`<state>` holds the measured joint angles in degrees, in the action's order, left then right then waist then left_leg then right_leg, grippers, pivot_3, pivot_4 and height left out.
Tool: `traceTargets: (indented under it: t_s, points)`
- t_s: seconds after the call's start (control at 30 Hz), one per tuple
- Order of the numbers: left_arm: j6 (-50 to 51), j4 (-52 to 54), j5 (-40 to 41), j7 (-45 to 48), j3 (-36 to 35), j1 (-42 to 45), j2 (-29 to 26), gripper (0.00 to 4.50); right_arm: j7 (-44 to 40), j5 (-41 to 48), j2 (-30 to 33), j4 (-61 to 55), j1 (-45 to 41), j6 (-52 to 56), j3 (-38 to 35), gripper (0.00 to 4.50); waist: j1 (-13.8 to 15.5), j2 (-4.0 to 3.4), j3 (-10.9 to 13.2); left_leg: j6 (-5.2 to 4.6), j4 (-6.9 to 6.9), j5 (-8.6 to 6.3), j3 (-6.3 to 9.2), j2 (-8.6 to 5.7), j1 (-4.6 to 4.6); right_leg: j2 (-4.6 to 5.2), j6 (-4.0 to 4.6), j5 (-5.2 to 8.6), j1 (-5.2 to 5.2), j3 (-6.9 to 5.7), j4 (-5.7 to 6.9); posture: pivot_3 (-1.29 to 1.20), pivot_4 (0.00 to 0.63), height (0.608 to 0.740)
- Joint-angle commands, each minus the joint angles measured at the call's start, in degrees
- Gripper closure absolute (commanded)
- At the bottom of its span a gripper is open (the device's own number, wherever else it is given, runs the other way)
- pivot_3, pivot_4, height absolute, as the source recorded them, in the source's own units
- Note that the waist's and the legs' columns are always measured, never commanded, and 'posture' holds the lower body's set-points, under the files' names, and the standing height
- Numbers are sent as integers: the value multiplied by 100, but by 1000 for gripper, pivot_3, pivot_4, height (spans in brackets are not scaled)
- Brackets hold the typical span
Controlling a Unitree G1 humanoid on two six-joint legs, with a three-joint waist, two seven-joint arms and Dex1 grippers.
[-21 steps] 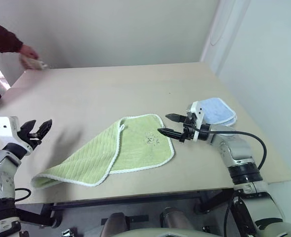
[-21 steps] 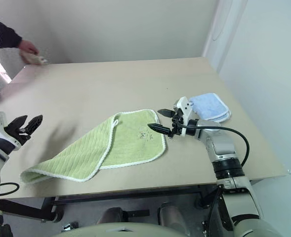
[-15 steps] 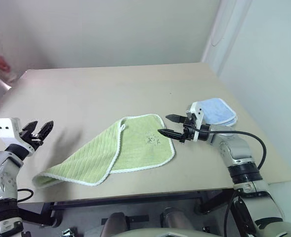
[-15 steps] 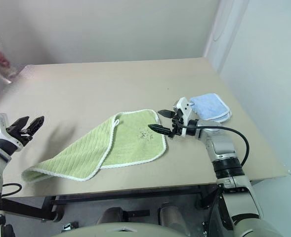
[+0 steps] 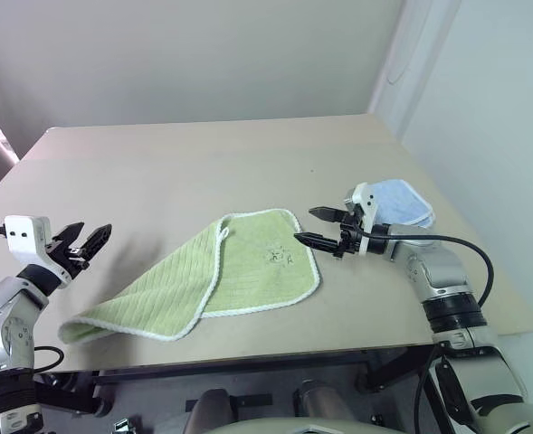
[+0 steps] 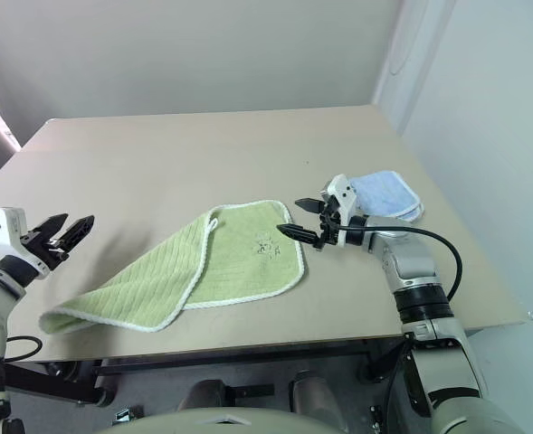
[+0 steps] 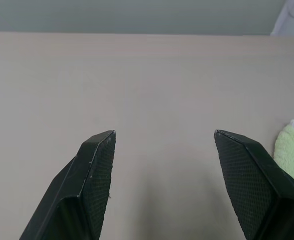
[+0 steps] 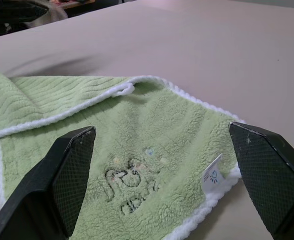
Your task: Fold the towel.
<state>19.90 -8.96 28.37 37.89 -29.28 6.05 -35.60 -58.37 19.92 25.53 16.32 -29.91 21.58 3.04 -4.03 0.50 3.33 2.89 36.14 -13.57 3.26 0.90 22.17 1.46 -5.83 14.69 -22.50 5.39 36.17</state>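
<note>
Hands both open, holding nothing: right hand [image 5: 318, 227] should pinch the towel [image 5: 214, 271] corner cleanly, left hand [image 5: 83, 244] grabs the far end.

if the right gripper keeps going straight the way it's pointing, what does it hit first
Probably the towel: the open right gripper points slightly downward over its near edge, toward the embroidered motif. Its exact height above the cloth is unclear.

- No legible text, brand or no. is found in any view.
- A small white tag [image 8: 212, 176] is seen sewn at the towel [image 8: 151, 165] edge; a tiny blue mark is printed on it, too small to be read.
- A grey embroidered motif [image 8: 129, 187] is shown on the towel; it cannot be read as letters.
</note>
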Motion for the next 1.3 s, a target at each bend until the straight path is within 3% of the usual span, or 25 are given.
traceTargets:
  t_s: [0.03, 0.33, 0.57, 0.93, 1.3]
  points:
    - [148, 268, 164, 147, 61, 130, -129, 1147, 82, 89, 43, -107, -218, 196, -152, 44, -1, 0, 0, 0, 0, 0, 0, 0, 0, 0, 0, 0, 0, 0, 0, 0, 0, 740]
    - [554, 738, 378, 600, 228, -98, -226, 1147, 278, 41, 104, -154, -320, 919, -88, 44, -10, -2, 1, 0, -2, 0, -1, 0, 1, 0, 1, 0, -4, 0, 0, 0, 0, 740]
    - [817, 1044, 605, 817, 152, -362, -390, 1147, 552, -232, -156, 780, -1036, 1224, 67, 44, -33, -2, 1, 0, 0, 0, -1, 0, 0, 0, 1, 0, -5, 1, 0, 0, 0, 740]
    - [1037, 1670, 783, 842, 141, -745, -445, 1147, 2307, -1262, -1477, 4804, -2930, -580, -26, 44, -177, -5, 3, 1, -10, 0, 2, 0, 10, 1, 5, -3, -11, 1, -2, 0, 0, 740]
    - [1038, 1949, 879, 604, 45, -978, -335, 1147, 2660, -1748, -1752, 5596, -3050, -1379, -39, 44, -334, -7, 4, 0, -10, 0, 7, 0, 11, -1, 2, -3, -15, 1, 7, 0, 0, 740]
